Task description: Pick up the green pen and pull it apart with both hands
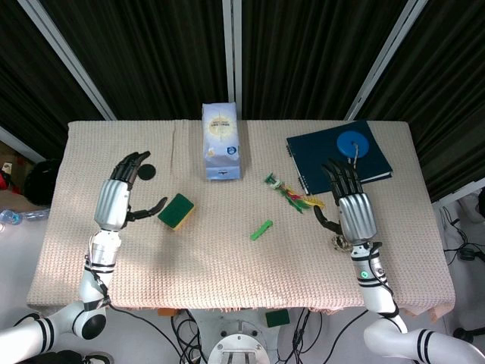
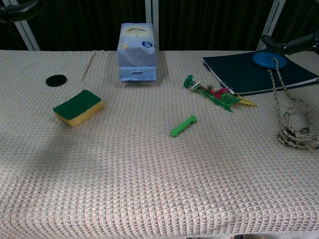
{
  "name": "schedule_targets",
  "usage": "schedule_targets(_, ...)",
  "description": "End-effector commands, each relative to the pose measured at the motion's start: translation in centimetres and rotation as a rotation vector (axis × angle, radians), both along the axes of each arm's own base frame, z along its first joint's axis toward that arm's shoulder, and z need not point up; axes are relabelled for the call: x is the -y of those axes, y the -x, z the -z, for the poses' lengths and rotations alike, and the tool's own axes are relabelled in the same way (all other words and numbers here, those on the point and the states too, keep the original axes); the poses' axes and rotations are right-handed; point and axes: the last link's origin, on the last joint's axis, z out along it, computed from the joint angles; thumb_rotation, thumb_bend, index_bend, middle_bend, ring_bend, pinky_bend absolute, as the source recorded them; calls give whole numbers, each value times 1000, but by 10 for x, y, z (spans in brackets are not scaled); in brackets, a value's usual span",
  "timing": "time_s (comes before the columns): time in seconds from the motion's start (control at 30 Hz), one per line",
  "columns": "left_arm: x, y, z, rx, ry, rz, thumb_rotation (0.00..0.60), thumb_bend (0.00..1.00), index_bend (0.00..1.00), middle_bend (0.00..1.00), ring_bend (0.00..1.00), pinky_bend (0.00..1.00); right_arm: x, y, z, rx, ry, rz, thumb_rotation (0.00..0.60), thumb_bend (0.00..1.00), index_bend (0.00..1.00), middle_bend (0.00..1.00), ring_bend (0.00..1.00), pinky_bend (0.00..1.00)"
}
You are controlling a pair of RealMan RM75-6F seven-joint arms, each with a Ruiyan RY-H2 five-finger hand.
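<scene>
The green pen point(image 1: 261, 230) point(image 2: 183, 126) is short and bright green. It lies slantwise on the woven cloth near the table's middle, and nothing touches it. My left hand point(image 1: 125, 189) hovers at the left, beyond the sponge, fingers apart and holding nothing. My right hand point(image 1: 350, 201) hovers at the right beside the notebook, well clear of the pen, fingers stretched out and empty. In the chest view only dark fingertips of the left hand point(image 2: 20, 9) and the right hand point(image 2: 291, 44) show at the top corners.
A green and yellow sponge point(image 1: 176, 211) point(image 2: 78, 107) lies left of the pen. Behind stand a blue-white pack point(image 1: 220, 140), a black disc point(image 1: 147, 173), a feathered green and red toy point(image 2: 214, 94), and a navy notebook point(image 2: 249, 74) bearing a blue disc point(image 2: 269, 60) with a rope point(image 2: 294, 132).
</scene>
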Motion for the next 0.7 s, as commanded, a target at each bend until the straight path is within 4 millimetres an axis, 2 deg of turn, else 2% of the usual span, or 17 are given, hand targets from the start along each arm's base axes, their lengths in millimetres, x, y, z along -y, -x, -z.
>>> schedule_targets(0.03, -2, 0, 0, 2, 1, -2, 369, 189, 89, 141, 93, 157, 2, -1, 9, -7, -23, -6, 600, 333, 0, 0, 0, 0)
schedule_targets(0.17, -3, 4, 0, 0, 1, -18, 411, 191, 90, 141, 93, 157, 1, 6, 17, -56, -71, 12, 600, 333, 0, 0, 0, 0)
schedule_targets(0.27, -2, 8, -1, 1, -3, -29, 420, 192, 90, 141, 93, 157, -1, 11, 22, -108, -117, 22, 600, 333, 9, 1, 0, 0)
schedule_targets(0.33, -2, 10, -2, 1, -7, -33, 421, 192, 91, 141, 93, 157, -2, 14, 27, -157, -156, 30, 600, 334, 66, 6, 0, 0)
schedule_targets(0.47, 0, 11, 0, -1, -6, -35, 423, 192, 91, 141, 93, 157, -3, 20, 44, -237, -252, 52, 600, 340, 257, 25, 0, 0)
schedule_targets(0.7, 3, 14, 1, -6, -2, -42, 427, 193, 92, 141, 93, 157, 2, 13, 81, -296, -371, 31, 600, 344, 293, 34, 0, 0)
